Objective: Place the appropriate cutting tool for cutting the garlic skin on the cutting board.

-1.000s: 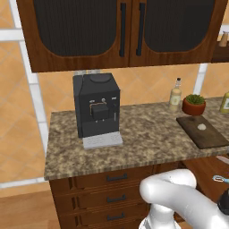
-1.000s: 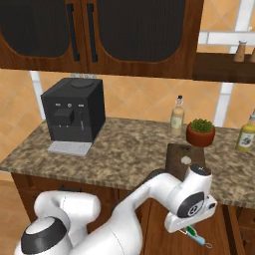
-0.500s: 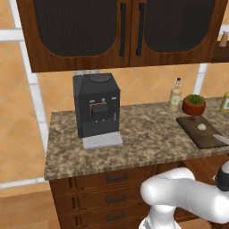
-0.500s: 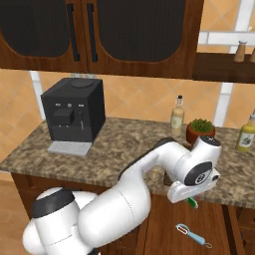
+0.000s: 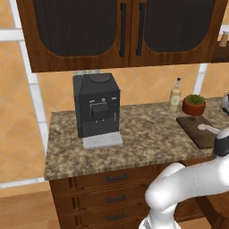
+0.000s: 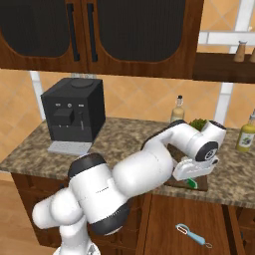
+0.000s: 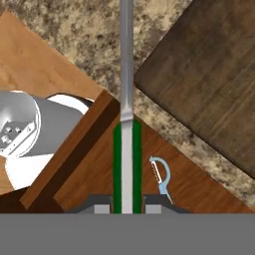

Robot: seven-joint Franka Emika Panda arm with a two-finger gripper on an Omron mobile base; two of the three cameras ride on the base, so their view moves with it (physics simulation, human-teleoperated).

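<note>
- Left base view: we see the board (image 5: 200, 130) on the counter (image 5: 134, 138) at right, with the whitish garlic (image 5: 208, 129) lying on it. A coffee machine (image 5: 97, 110) stands well to the left; a bottle (image 5: 175, 94) and a potted plant (image 5: 194, 104) stand behind the board. We can't make out the fingers here.
- Right base view: we see the gripper (image 6: 193, 175) low over the counter's front edge, at the near edge of the board (image 6: 199, 185), mostly hidden by the hand. A bit of green from the knife (image 6: 191, 183) pokes out just below the hand. A blue-handled peeler (image 6: 193, 235) lies in the open drawer well below the fingers.
- Hand view: the fingers (image 7: 101, 205) are clamped on the knife's (image 7: 126, 124) green handle. Its silver blade runs straight out from the fingers over the counter (image 7: 94, 30). The board (image 7: 209, 84) sits ahead and right of the blade tip side, apart from it. The peeler (image 7: 161, 177) shows just right of the handle, far below.
</note>
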